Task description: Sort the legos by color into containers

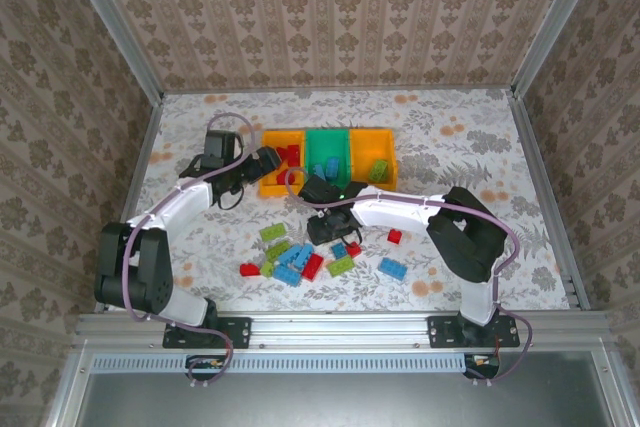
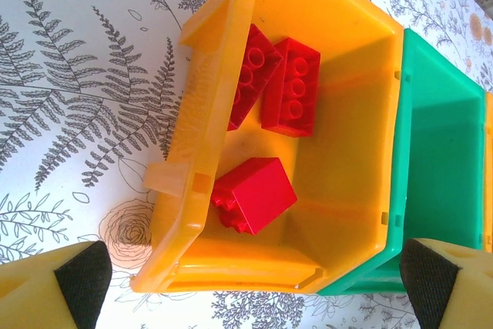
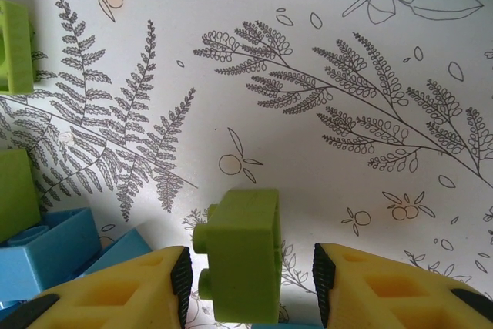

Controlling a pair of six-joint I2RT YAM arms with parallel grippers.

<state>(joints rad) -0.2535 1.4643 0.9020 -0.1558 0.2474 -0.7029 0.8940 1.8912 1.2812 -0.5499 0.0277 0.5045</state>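
Right tool [image 3: 250, 275] hovers over fern-printed tabletop [image 3: 308, 75], damask-papered walls [image 1: 330, 7] all around.

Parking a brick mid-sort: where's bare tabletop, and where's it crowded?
Bare: the floral tabletop between the right orange plastic bin and the table's right edge. Crowded: the loose red, blue and lime studded bricks in front of the bins.

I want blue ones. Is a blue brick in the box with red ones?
No, that orange box holds three red bricks, nothing blue.
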